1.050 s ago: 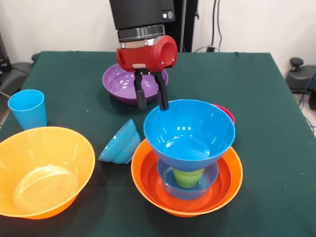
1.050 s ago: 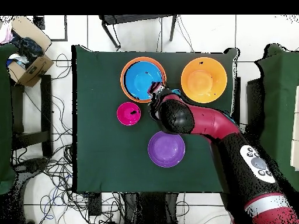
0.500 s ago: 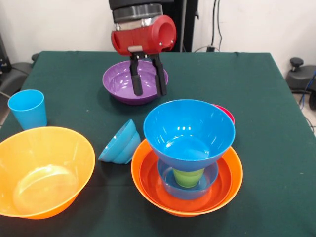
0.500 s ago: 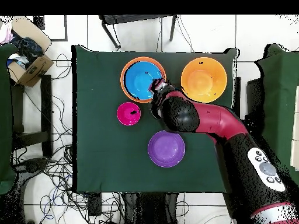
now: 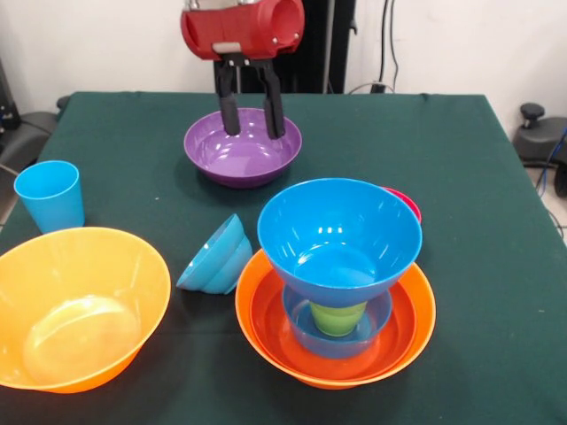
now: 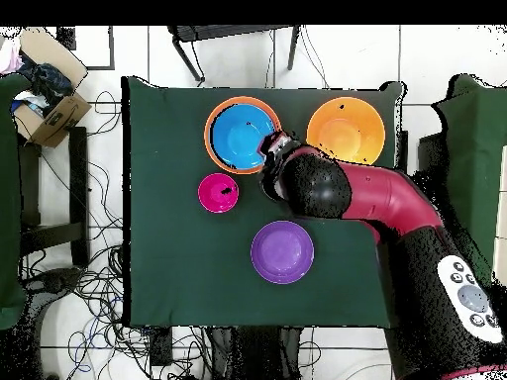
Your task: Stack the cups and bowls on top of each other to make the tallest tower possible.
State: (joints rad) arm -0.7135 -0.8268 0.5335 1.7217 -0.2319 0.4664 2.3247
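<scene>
Bowls don't all go from big to small here. Orange bowl (image 5: 75,310) sits alone, so it can take things later. Tower (image 5: 337,292) has wide bowls at the bottom to keep it steady, with a green cup (image 5: 338,317) inside. Purple bowl (image 5: 242,146) waits away from the gripper (image 5: 251,113), jaws open and empty. Blue cup (image 5: 50,195) stands apart. A pink bowl, I think, peeks out behind.

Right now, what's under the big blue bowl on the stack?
The big blue bowl sits on an upright lime green cup, inside a smaller blue bowl nested in the orange bowls. Whether anything lies beneath the cup is hidden.
</scene>
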